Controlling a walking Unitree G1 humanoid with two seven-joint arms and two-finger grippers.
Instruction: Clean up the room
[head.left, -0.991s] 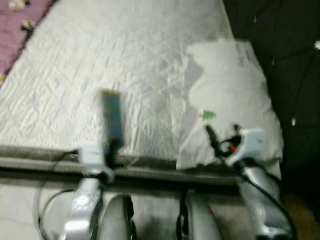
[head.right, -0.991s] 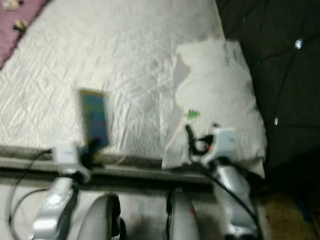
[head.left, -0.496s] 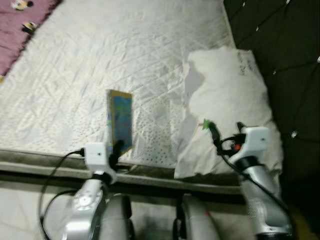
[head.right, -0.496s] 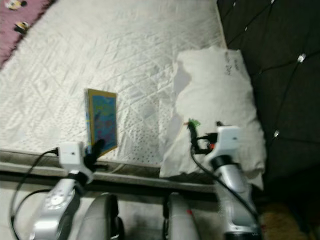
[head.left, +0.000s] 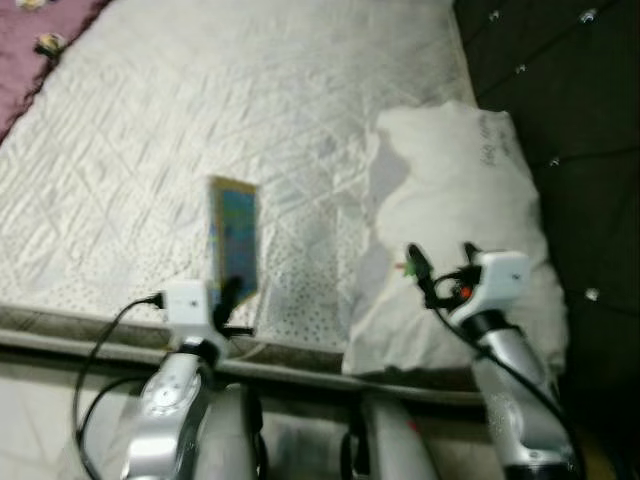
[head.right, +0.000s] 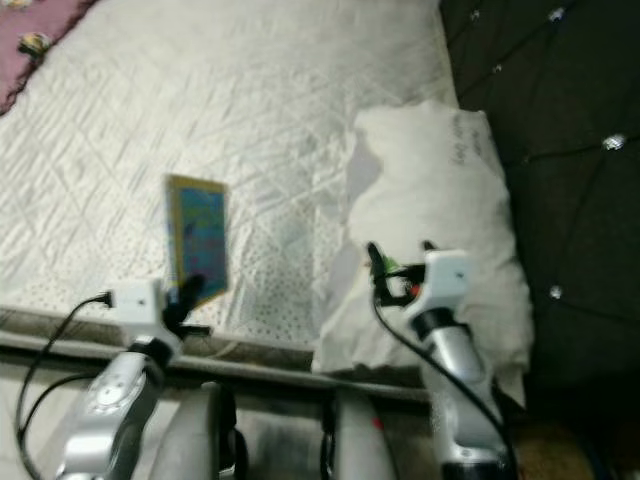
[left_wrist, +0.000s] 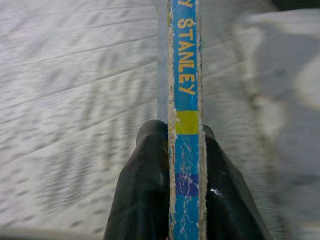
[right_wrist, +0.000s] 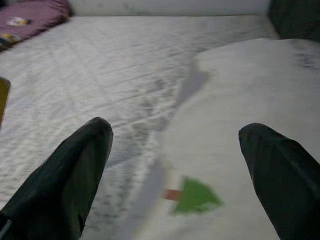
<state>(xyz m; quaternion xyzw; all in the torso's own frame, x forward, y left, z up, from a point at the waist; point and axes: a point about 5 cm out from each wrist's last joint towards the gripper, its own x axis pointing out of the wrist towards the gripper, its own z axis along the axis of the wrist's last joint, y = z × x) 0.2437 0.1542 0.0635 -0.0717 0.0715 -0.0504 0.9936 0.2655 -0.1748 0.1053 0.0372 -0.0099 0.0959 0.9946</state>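
My left pincer (head.left: 228, 295) is clamped on the lower edge of a thin blue book with a yellow border (head.left: 233, 245); through the left wrist camera I see both black fingers (left_wrist: 145, 200) pressed against its worn blue spine (left_wrist: 186, 115), which carries yellow lettering reading "STANLEY". The book stands upright on edge in that grip, above the near edge of the bed with the white quilted cover (head.left: 200, 130), cover facing my right side.

My right pincer (head.left: 437, 262) has its fingers spread wide apart with nothing between them. It hovers over the near end of a white pillow (head.left: 460, 200), and from the right wrist camera I can make out one black finger (right_wrist: 65, 175) on either side of a small green tree-shaped print (right_wrist: 195, 196) on the pillow fabric.

The pillow lies along the right side of the bed, just beside a dark tufted headboard with shiny studs (head.left: 570, 120). At the far left corner, a purple blanket with small printed figures (head.left: 35, 35) lies beside the white cover.
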